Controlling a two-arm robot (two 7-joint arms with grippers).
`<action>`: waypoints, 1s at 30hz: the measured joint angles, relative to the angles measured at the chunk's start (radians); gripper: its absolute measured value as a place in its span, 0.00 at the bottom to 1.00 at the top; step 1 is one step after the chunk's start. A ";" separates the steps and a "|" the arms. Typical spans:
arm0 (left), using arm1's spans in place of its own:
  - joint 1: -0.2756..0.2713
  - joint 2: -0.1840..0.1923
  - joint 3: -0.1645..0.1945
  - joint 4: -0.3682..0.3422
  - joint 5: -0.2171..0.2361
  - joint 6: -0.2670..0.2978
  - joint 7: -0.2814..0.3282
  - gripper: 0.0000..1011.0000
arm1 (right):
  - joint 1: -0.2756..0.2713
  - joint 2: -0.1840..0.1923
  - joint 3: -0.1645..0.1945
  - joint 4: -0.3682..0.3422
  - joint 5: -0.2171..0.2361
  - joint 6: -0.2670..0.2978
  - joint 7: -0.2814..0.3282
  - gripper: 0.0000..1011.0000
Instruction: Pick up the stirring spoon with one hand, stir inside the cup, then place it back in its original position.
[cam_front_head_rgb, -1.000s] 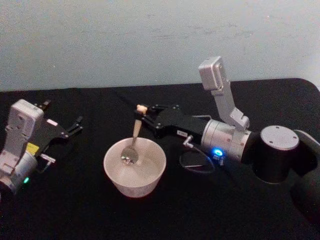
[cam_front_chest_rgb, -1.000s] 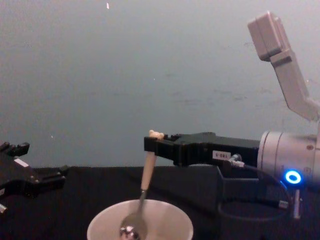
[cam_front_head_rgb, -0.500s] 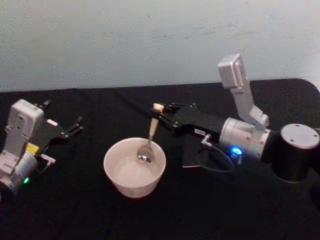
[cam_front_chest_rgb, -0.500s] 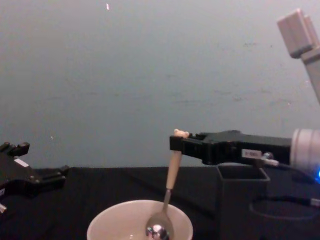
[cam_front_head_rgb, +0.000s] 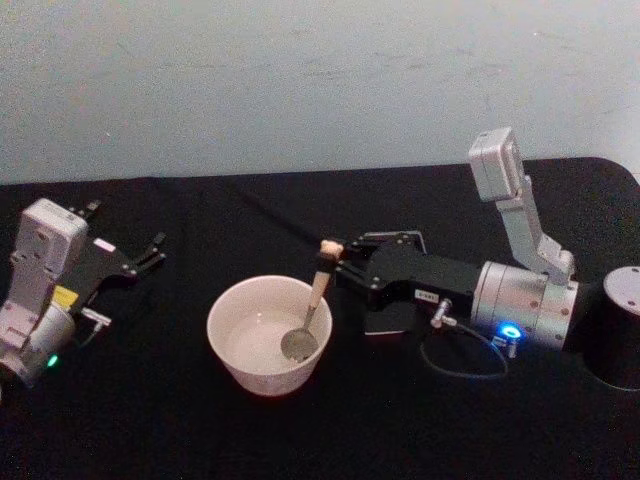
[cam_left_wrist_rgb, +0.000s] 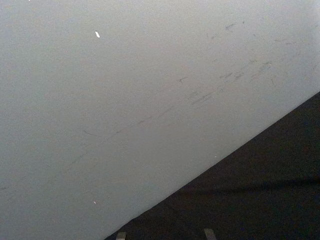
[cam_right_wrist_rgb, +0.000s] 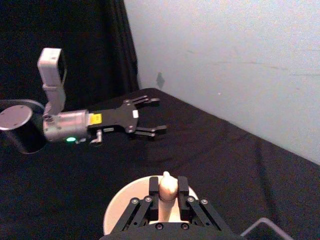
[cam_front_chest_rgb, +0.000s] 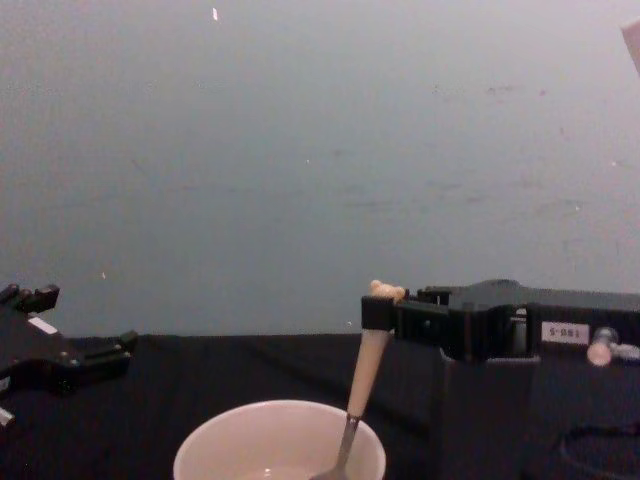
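The cream-white cup (cam_front_head_rgb: 255, 375) stands on the black table in front of me. The stirring spoon (cam_front_head_rgb: 318, 290) leans into it over the right rim, its metal bowl low inside the cup and its bear-head top (cam_right_wrist_rgb: 168, 185) up. My right gripper (cam_front_head_rgb: 333, 262) reaches in from the right, shut on the spoon's upper beige handle. In the chest view the spoon (cam_front_chest_rgb: 364, 375) slants down into the cup (cam_front_chest_rgb: 215, 450) from the right gripper (cam_front_chest_rgb: 384, 312). My left gripper (cam_front_head_rgb: 152, 250) rests open at the table's left, well away from the cup; the right wrist view shows it (cam_right_wrist_rgb: 155, 115) with fingers spread.
A dark square holder box (cam_front_head_rgb: 392, 318) stands just right of the cup, partly under the right gripper, and rises in the chest view (cam_front_chest_rgb: 480, 420). A black cable (cam_front_head_rgb: 455, 360) hangs in a loop from the right arm. A pale wall backs the table.
The right gripper has carried the spoon from the cup's far left side round to its right side, toward me. The spoon bowl swept through the cup. The left arm has not moved.
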 joint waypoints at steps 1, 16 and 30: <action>0.000 0.000 0.000 0.000 0.000 0.000 0.000 0.99 | -0.001 0.004 -0.007 -0.006 0.001 0.000 0.003 0.21; 0.000 0.000 0.000 0.000 0.000 0.000 0.000 0.99 | 0.058 -0.070 -0.073 0.051 -0.022 -0.016 -0.010 0.21; 0.000 0.000 0.000 0.000 0.000 0.000 0.000 0.99 | 0.129 -0.163 -0.075 0.183 -0.059 -0.034 -0.059 0.21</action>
